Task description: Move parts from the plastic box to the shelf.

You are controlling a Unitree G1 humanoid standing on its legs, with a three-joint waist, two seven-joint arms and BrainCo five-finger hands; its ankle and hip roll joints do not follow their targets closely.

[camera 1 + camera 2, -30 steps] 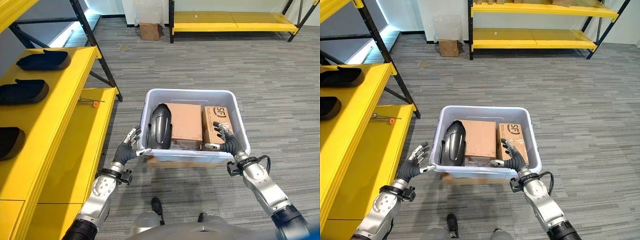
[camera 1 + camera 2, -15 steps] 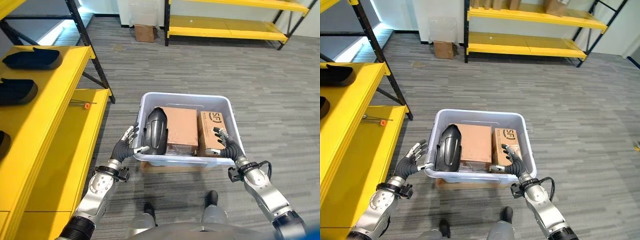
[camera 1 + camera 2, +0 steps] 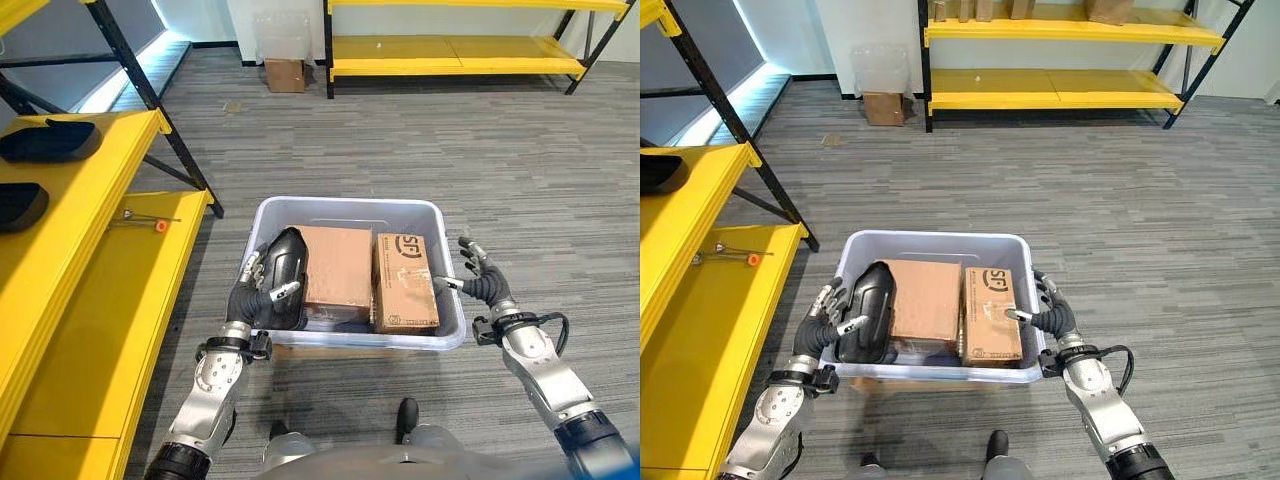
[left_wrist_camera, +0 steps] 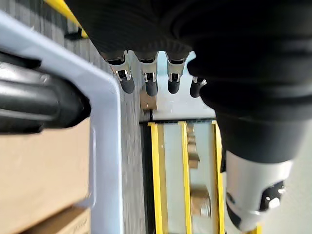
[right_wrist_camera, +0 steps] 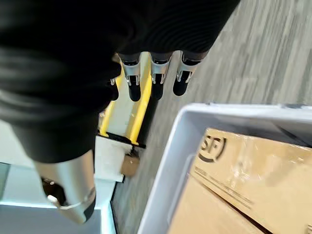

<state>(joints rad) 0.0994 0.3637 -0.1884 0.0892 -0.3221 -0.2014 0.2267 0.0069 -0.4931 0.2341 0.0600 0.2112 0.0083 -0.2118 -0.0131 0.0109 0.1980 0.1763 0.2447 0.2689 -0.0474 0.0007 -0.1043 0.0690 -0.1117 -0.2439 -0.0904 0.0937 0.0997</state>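
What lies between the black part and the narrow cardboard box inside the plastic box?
A larger cardboard box lies between the black part and the narrow cardboard box, seen in both eye views.

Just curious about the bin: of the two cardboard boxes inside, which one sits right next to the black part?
The larger, plain brown box in the middle of the plastic box; it is beside the black part. The narrower printed box lies on its far side.

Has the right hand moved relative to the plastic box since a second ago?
Yes. The right hand was reaching over the near right corner of the plastic box, above the cardboard; now it sits outside the box's right wall, fingers open.
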